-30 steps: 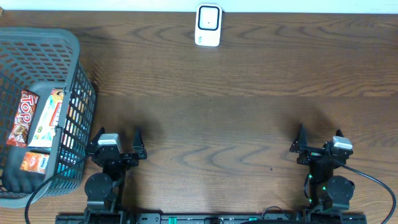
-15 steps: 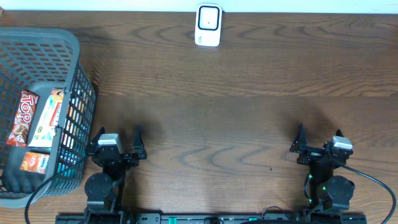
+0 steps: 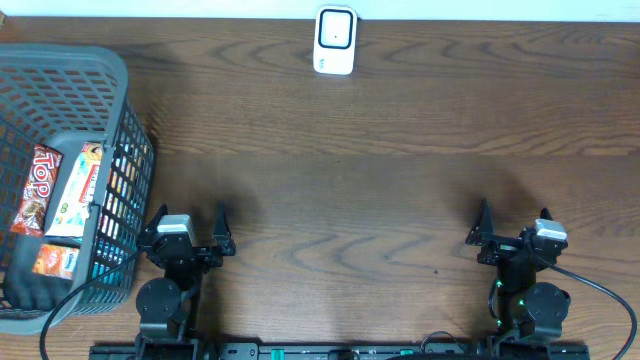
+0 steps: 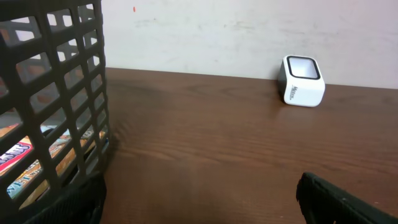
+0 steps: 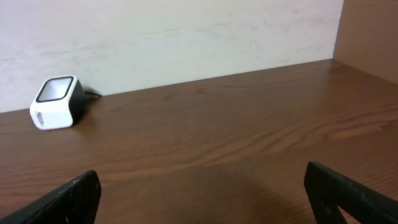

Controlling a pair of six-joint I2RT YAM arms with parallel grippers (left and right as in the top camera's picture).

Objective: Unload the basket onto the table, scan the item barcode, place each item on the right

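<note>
From overhead, the left gripper [image 3: 190,222] stands with its jaws spread wide, holding nothing and touching nothing, well above the near edge of the wooden table [image 3: 400,190]. The right gripper [image 3: 514,222] is spread just as wide and is empty too, well apart from the left one on the other side. Both arms are folded back close to their bases at the near edge, fingers pointing toward the far side. At the left sits a dark grey plastic basket [image 3: 112,62], just beside the left gripper. In it lie a red "TOP" bar [image 3: 34,188], a white snack bar [image 3: 77,188] next to it and an orange packet [image 3: 55,262] nearer the robot. A white barcode scanner [image 3: 335,40] stands at the far edge of the table, about midway between the arms and well apart from both. In the left wrist view, the two dark fingertips [image 4: 339,200] show only at the bottom corners with bare wood between them; the basket's lattice wall fills the left side, wrappers visible through it, and the scanner stands far right against a pale wall [image 4: 217,31]. In the right wrist view, the fingertips [image 5: 71,199] again sit in the bottom corners, far apart over bare table, with the scanner far left by the wall.
</note>
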